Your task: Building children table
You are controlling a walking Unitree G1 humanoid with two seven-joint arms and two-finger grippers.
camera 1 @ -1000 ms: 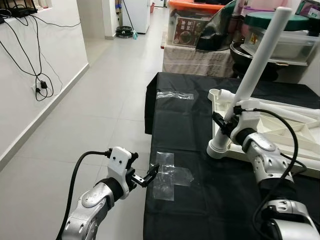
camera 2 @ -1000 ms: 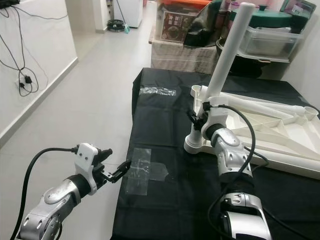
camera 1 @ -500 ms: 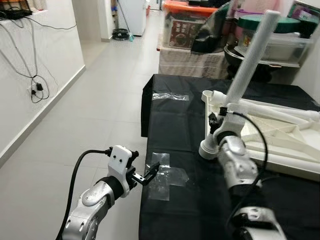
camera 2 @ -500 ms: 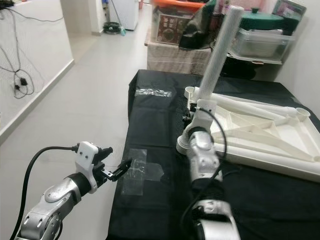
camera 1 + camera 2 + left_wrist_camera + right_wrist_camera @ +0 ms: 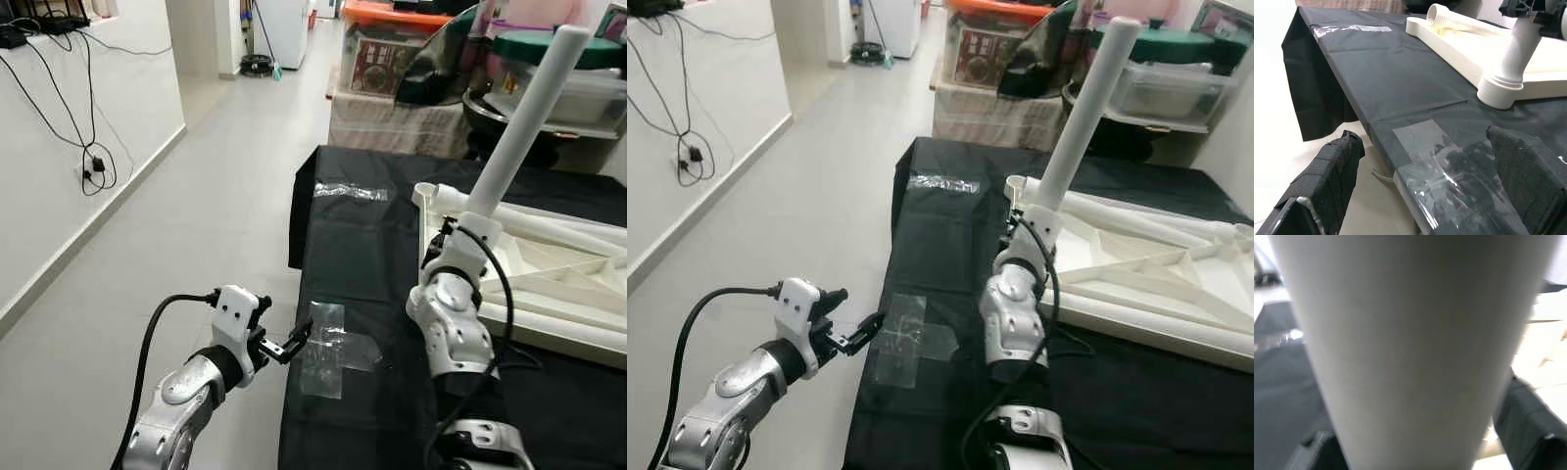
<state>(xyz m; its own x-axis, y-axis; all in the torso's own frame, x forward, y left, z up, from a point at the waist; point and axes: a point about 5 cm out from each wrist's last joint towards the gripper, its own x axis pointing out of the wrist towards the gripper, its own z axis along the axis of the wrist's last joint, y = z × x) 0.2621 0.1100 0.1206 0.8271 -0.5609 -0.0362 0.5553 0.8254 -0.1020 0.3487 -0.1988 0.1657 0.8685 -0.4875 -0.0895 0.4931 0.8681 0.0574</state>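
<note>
Smooth white tubular leg (image 5: pixel 529 117) on black cloth (image 5: pixel 362 245).

Bare black cloth (image 5: pixel 362 264) lies open from 9 to 12 o'clock of the tabletop (image 5: pixel 549 284). The upright leg (image 5: pixel 519 127) and right arm (image 5: pixel 453 323) block its near corner. At 3 o'clock, rails (image 5: pixel 1156 230) fill the tabletop. Left of the cloth, floor (image 5: pixel 196 215) lies open.

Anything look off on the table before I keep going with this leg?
The white leg held by the right tool leans instead of standing square in the corner socket of the upside-down tabletop. Crumpled clear tape sits on the black cloth near the left tool.
</note>
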